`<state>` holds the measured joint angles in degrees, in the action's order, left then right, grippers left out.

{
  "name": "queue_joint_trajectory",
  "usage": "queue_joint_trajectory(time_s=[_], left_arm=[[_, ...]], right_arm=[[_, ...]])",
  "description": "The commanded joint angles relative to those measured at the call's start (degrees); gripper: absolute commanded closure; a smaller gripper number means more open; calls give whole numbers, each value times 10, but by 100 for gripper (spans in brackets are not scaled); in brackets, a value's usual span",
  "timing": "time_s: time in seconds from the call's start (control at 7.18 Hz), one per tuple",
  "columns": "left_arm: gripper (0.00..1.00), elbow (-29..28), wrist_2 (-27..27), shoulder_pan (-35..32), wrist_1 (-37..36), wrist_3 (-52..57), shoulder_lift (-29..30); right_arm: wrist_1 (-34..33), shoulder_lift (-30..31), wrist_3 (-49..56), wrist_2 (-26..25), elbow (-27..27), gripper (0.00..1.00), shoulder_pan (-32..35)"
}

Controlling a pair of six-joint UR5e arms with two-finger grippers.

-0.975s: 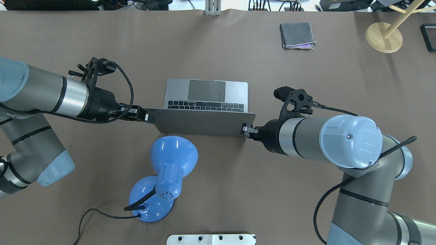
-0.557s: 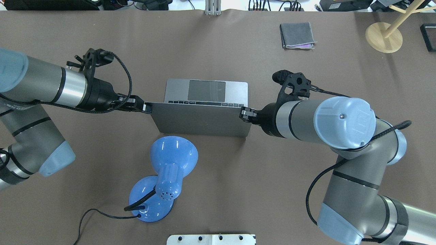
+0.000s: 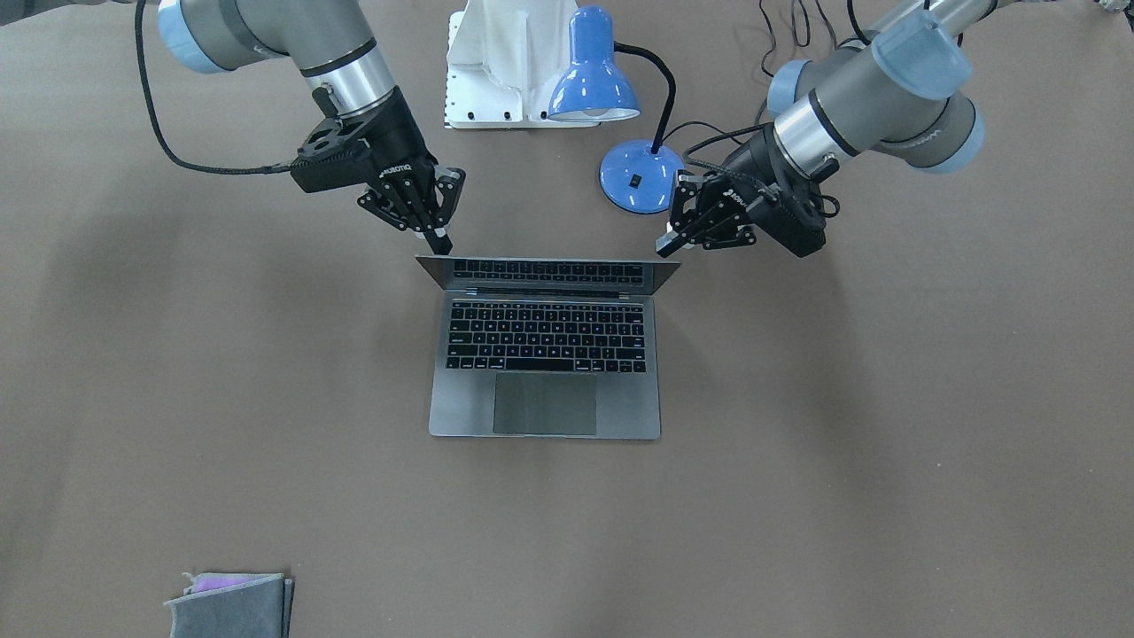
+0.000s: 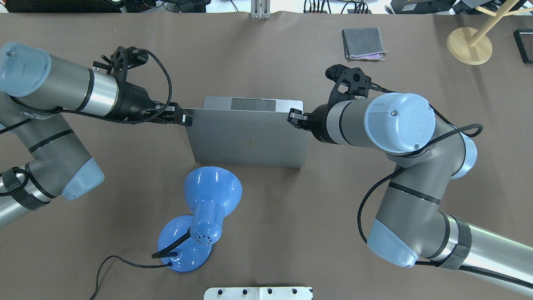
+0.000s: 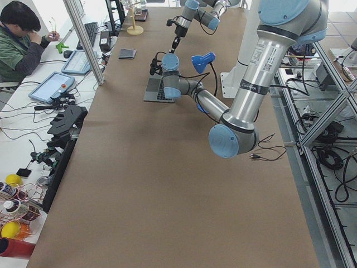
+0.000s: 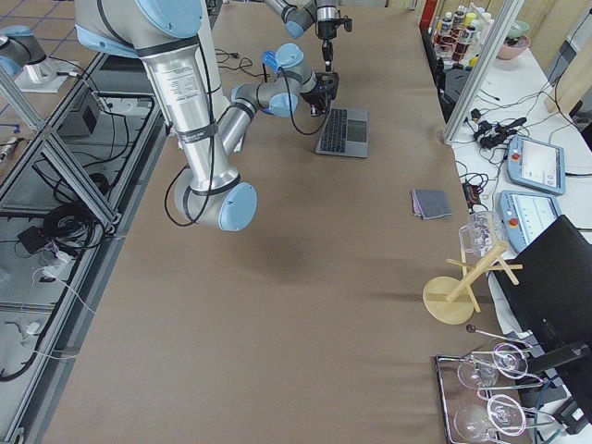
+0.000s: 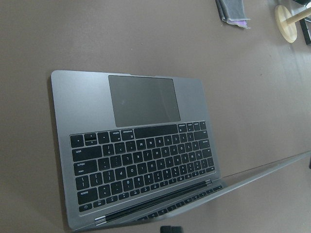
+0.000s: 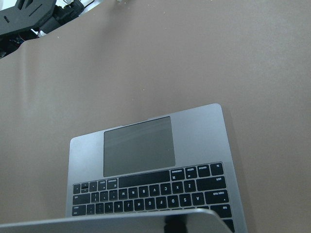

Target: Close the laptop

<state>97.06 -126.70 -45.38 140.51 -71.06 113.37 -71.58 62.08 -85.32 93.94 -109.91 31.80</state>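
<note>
The space-grey laptop [image 4: 250, 141] lies mid-table with its lid standing roughly upright behind the black keyboard [image 3: 545, 337]. From overhead only a strip of trackpad [image 4: 253, 104] shows past the lid's edge. My left gripper [image 4: 188, 121] is shut and touches the lid's top left corner from behind; it also shows in the front-facing view [image 3: 666, 245]. My right gripper [image 4: 291, 116] is shut and touches the other top corner, seen from the front too [image 3: 440, 241]. Both wrist views look down on the keyboard [image 7: 141, 160] and trackpad [image 8: 140, 145] under the lid's edge.
A blue desk lamp [image 4: 212, 191] stands just behind the laptop on my side, with its cable trailing left. A folded grey cloth [image 4: 364, 43] and a wooden stand [image 4: 469, 45] are at the far right. A white mounting plate [image 4: 258, 293] is at the near edge.
Both grippers have moved forward, away from my base, with the lid's top edge. The lid has tipped further forward and now hides the keyboard from overhead.
</note>
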Motion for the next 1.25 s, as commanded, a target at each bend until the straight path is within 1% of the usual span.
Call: queue_joint_trajectory(time_s=[0.0,0.14,0.42,0.56,0.7,0.84,0.98,1.11], left_arm=[[100,-45,28,-9,-2,4,32],[100,-82,47,-9,-1,6,53],[100,-137,91,-6,1,7,76],[100,-173,108,-4,1,7,95],[100,-213,136,9,1,7,112],[100,-237,176,28,1,7,122],[100,-239,185,34,1,7,121],[100,-235,182,33,1,11,121]], right_arm=[[1,-27,14,0,48,100,20],[3,-37,18,1,71,100,30],[6,-79,19,1,145,100,34],[6,-91,20,1,172,100,34],[7,-99,20,0,195,100,34],[11,-109,20,-2,227,100,34],[33,-109,21,-2,242,100,34],[35,-111,29,1,240,100,35]])
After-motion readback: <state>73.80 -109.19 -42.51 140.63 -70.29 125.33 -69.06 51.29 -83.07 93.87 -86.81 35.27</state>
